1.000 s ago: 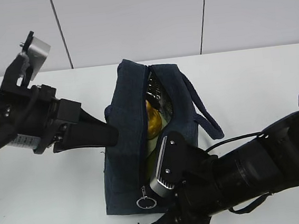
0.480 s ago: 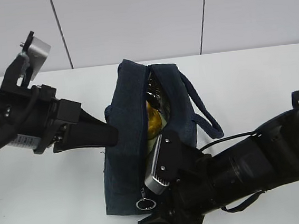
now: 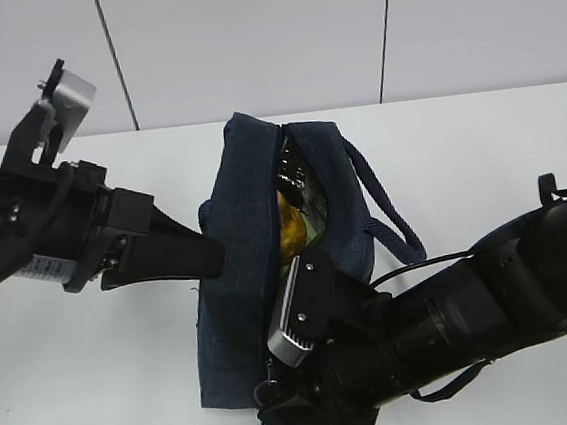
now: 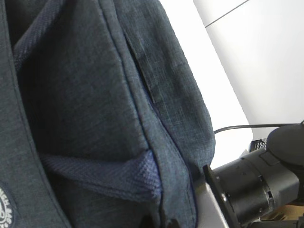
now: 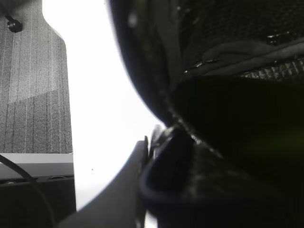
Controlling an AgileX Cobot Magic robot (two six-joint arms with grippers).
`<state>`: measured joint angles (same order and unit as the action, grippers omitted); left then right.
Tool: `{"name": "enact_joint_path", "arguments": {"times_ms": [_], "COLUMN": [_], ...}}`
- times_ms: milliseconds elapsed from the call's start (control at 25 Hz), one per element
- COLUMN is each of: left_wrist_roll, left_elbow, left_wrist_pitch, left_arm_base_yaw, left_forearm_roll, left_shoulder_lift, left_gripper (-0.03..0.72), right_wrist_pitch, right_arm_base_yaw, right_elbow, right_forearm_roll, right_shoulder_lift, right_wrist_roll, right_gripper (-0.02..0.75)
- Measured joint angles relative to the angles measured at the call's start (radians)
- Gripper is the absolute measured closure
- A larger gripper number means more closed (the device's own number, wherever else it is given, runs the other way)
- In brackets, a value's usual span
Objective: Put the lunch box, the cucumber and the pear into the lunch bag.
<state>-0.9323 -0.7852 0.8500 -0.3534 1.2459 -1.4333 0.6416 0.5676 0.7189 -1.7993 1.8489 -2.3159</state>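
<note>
At the near edge of the white table (image 3: 100,391), the right gripper (image 3: 282,408) sits low against the near end of the lunch bag (image 3: 242,247), where the zipper ends. 1 second ago its jaws stood apart just near of the bag and the metal ring pull showed in front of the arm; now the arm has slid left and toward the bag, the ring pull still shows at the gripper's fingertips, and the jaws have drawn in. The right wrist view shows a finger (image 5: 118,190) pressed against dark fabric at the bag's end, so the jaws look clenched on something there, but whether it is the ring pull or the fabric cannot be told.

Farther back, the bag lies as before, its long top zipper gaping along the middle. Through the gap the yellow pear (image 3: 290,224) shows, with silvery lining beyond it; the lunch box and cucumber cannot be made out. The loop handle (image 3: 389,217) hangs off the right side.

On the left, the left gripper (image 3: 212,254) has not moved: its black fingers stay clamped tight on the bag's left wall, and the left wrist view is filled with navy cloth and a strap (image 4: 104,173).
</note>
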Motion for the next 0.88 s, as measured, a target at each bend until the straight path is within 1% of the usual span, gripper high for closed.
{"name": "enact_joint_path", "arguments": {"times_ms": [40,80,200,400,880], "left_wrist_roll": [0.0,0.0,0.0,0.0,0.0], "left_elbow": [0.0,0.0,0.0,0.0,0.0], "left_wrist_pitch": [0.0,0.0,0.0,0.0,0.0], "left_arm_base_yaw": [0.0,0.0,0.0,0.0,0.0], "left_forearm_roll": [0.0,0.0,0.0,0.0,0.001], "left_shoulder_lift": [0.0,0.0,0.0,0.0,0.0], "left_gripper": [0.701,0.701,0.701,0.701,0.701], "right_wrist_pitch": [0.001,0.001,0.004,0.004,0.0], "right_arm_base_yaw": [0.0,0.0,0.0,0.0,0.0], "right_elbow": [0.0,0.0,0.0,-0.005,-0.079], "right_forearm_roll": [0.0,0.0,0.002,0.046,0.086], "right_shoulder_lift": [0.0,0.0,0.0,-0.019,-0.217], "right_wrist_roll": [0.008,0.018,0.058,0.124,0.192], "right_gripper": [0.724,0.732,0.732,0.732,0.732]}}
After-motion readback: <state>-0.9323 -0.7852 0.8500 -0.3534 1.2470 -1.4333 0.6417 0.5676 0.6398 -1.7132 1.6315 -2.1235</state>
